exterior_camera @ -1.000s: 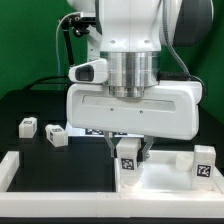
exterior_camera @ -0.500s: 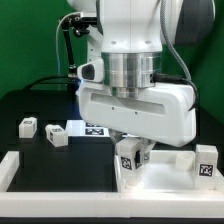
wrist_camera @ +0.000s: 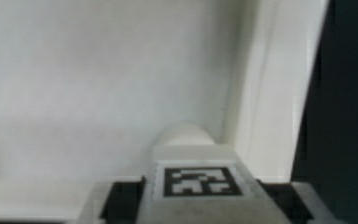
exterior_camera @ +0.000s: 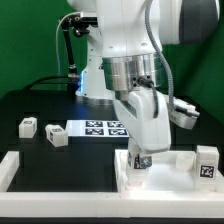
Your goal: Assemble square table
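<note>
Ok so the tool (exterior_camera: 141,153) is clamped on one leg (exterior_camera: 142,162), jaws pinching it from both sides. The leg is planted on the square top (exterior_camera: 172,176), near the top's corner on the exterior view's left and close to the raised rim (wrist_camera: 261,90). My biggest worry: if this leg gets screwed in, a slightly crooked start could jam it. The wrist looks pretty twisted over in the exterior view, so any tilt goes straight into the leg. I also can't tell whether anything braces the top, so a turning force might just spin or scoot it across the black table (exterior_camera: 80,155) instead of seating the leg. A slipping pinch would get nowhere too. Orientation-wise, the leg's long axis looks roughly upright, running down out of the tool into the top, with a tag facing the exterior camera. A second leg (exterior_camera: 205,162) stands at the top's corner on the exterior view's right. A spare leg (exterior_camera: 28,126) and its neighbour (exterior_camera: 55,136) sit close together on the table.
</note>
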You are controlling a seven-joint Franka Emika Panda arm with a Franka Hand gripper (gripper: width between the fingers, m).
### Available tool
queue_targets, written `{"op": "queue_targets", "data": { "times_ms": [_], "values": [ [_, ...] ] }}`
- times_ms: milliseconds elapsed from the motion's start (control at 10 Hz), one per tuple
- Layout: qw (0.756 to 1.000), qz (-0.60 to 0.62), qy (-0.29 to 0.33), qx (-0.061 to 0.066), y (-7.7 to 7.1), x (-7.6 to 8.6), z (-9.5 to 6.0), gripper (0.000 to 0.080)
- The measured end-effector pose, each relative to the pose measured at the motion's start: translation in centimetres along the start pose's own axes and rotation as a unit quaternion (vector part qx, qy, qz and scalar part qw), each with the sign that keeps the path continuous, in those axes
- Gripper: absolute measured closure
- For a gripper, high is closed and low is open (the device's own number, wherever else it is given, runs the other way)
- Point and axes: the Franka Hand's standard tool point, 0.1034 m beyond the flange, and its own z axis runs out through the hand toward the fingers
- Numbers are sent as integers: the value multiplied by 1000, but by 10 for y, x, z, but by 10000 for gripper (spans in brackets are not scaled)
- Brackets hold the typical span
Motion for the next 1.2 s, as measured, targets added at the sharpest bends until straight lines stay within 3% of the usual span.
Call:
{"op": "queue_targets", "data": {
  "times_ms": [200, 400, 500, 600, 900, 1000, 1100, 1200],
  "values": [
    [1000, 0, 1, 1, 0, 0, 0, 514],
    [999, -52, 3, -3, 1, 0, 0, 265],
    [991, -130, 5, -9, 1, -3, -5, 265],
    [975, -223, 15, -14, 0, -8, -9, 170],
    [943, -331, 13, -16, 0, -7, -8, 151],
    [918, -395, 22, -24, 0, -7, -7, 151],
    [866, -497, 39, -40, -2, -7, -6, 151],
    [830, -555, 41, -41, -6, -4, -10, 151]
  ]
}}
